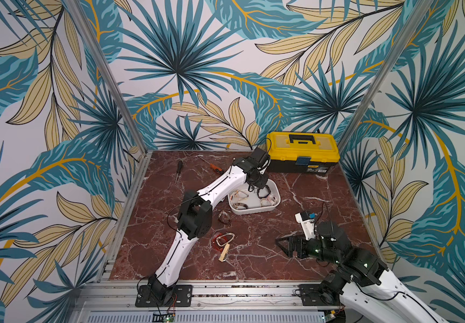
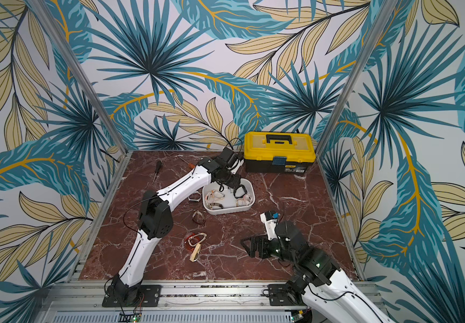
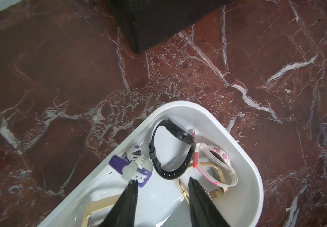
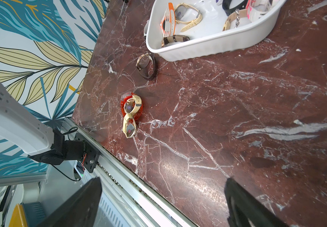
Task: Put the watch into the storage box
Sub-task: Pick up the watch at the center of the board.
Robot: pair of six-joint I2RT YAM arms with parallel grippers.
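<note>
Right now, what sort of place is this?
Likely a staged robot test cell, not a real workshop: leaf-print wall panels on aluminium posts box in a marble-look tabletop, the left arm and right arm are bolted to a front rail, and a yellow toolbox sits as a prop.

White-shelled left arm and right arm, black joints, thin black cables, dark tapered jaws
</note>
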